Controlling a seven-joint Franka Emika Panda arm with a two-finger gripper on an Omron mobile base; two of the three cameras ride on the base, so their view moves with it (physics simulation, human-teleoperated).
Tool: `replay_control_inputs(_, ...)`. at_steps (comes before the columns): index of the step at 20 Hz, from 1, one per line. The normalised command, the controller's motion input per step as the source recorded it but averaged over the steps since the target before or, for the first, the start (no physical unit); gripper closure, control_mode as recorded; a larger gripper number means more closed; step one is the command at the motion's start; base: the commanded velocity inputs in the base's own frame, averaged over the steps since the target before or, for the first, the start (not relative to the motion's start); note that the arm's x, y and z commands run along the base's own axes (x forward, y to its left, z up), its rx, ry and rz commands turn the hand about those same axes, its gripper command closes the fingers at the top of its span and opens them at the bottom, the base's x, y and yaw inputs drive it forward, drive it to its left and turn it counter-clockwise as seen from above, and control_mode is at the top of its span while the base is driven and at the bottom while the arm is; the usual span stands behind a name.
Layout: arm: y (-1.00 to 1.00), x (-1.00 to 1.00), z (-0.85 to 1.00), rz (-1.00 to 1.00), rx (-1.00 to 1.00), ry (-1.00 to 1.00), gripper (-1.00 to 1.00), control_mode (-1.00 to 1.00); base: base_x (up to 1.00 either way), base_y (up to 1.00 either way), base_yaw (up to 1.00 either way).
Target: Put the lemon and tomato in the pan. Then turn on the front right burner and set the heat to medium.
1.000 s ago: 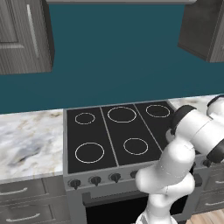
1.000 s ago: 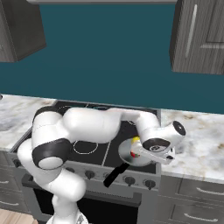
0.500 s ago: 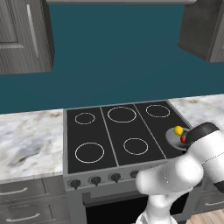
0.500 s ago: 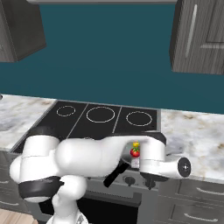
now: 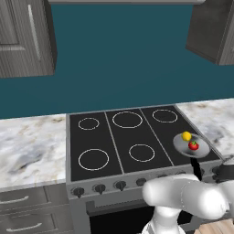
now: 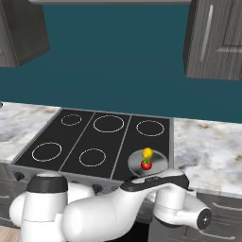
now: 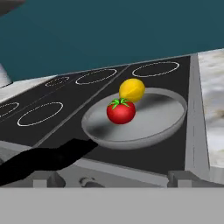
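Gripper spread wide, nothing held. Lemon and tomato touching in pan at stove's front right corner. Knob probably stiff; best pinched across.

There are one lemon, one tomato, one pan, one stove with five burner rings, four knobs visible on the left of its front, and two upper cabinets.
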Motion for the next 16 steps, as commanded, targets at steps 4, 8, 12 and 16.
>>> replay_control_inputs(4,0.00,0.00,-0.34,0.00,0.00,-0.11,-1.00,-1.00,0.00,0.00,0.00)
replay_control_inputs(8,0.02,-0.01,-0.33,-0.03,0.00,-0.06,-1.00,-1.00,0.00,0.00,0.00)
replay_control_inputs(12,0.04,-0.01,-0.18,-0.14,0.00,0.00,-1.00,-1.00,0.00,0.00,0.00)
replay_control_inputs(16,0.00,-0.01,-0.20,-0.24,0.00,0.00,-1.00,-1.00,0.00,0.00,0.00)
